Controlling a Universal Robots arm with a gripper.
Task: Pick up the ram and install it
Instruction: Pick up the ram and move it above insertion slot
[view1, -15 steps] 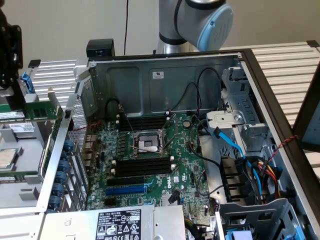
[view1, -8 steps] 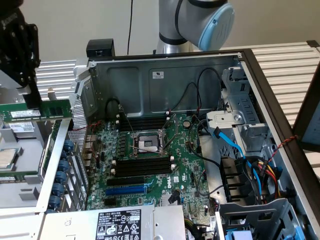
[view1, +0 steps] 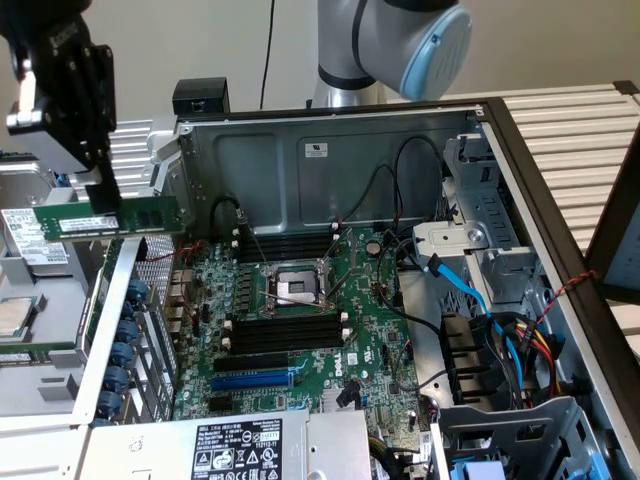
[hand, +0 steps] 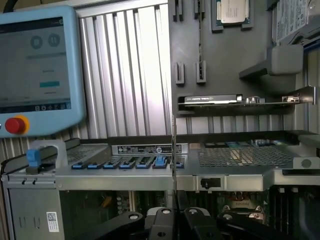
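The ram (view1: 110, 219), a long thin green board with a white label strip, hangs level in the air at the exterior view's left, above the open case's edge. My black gripper (view1: 103, 203) is shut on its upper edge near the middle. In the wrist view the ram (hand: 173, 150) appears edge-on as a thin line running out from between my fingers (hand: 162, 222). The motherboard (view1: 380, 350) lies in the open case, with long black slots (view1: 285, 335) beside the CPU socket (view1: 296, 290) and a blue slot (view1: 255, 380) nearer the front. The ram is well apart from the slots.
The case's metal walls (view1: 330, 160) ring the board. Blue and black cables (view1: 465, 285) and drive cages (view1: 500, 250) crowd the exterior view's right. A labelled power supply (view1: 235, 450) sits at the front. A parts tray with a CPU (view1: 12, 316) lies left. A teach pendant (hand: 35, 70) stands near.
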